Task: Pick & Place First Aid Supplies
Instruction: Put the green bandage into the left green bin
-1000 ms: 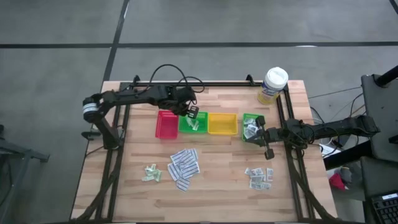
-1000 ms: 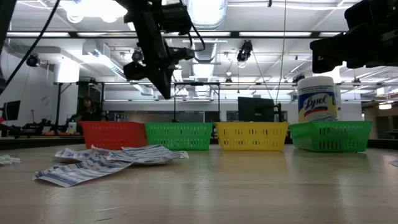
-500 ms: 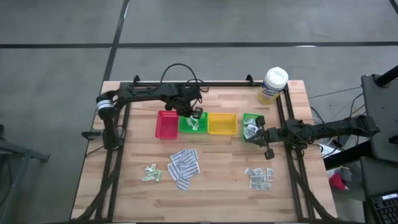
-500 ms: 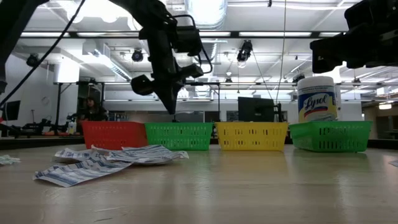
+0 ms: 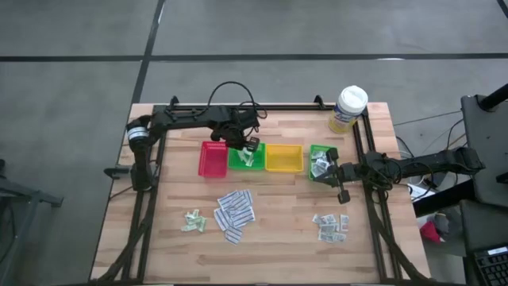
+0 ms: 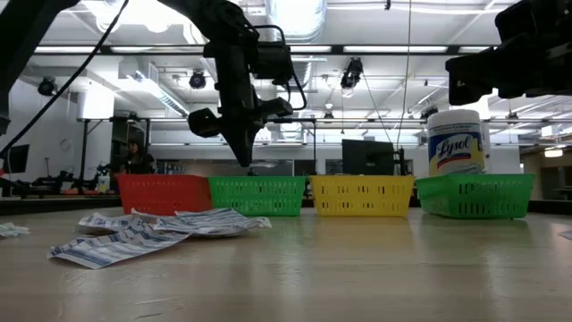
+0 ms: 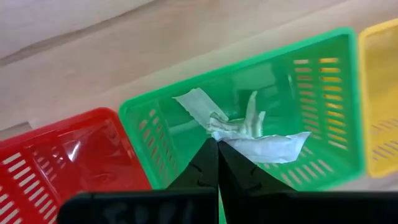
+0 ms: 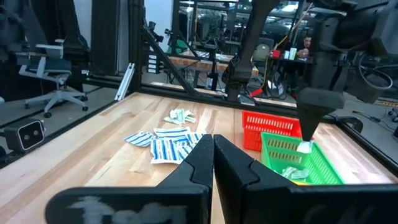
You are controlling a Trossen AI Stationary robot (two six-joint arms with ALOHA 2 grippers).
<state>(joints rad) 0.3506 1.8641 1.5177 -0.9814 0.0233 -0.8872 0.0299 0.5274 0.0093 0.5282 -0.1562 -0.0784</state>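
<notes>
My left gripper point(image 5: 251, 149) points steeply down over the left green tray point(image 5: 236, 164) and is shut on a small pale packet point(image 8: 303, 147). A few more pale sachets point(image 7: 205, 104) lie inside that tray. On the table lie long white printed strips point(image 5: 235, 211), pale green sachets point(image 5: 193, 220) and grey-white squares point(image 5: 330, 226). My right gripper point(image 8: 212, 140) is shut and holds nothing. It waits level by the right green tray point(image 5: 314, 149), pointing across the table. My left gripper pinches the pale packet by one end point(image 7: 231, 144) between its two finger ends, coming from above and pointing down. The packet sticks out sideways below the fingers, at about the height of the green tray's rim. Whether it touches the sachets inside cannot be told.
A red tray point(image 5: 212, 158), the left green tray, a yellow tray point(image 5: 283, 158) and the right green tray with squares stand in a row across the middle. A white-lidded tub point(image 5: 348, 109) stands at the far right corner. Bare wood lies between the piles near the front.
My left gripper has sunk toward the left green tray and shifted a little toward the table's right edge, tipping more steeply down. It has stayed shut throughout.
</notes>
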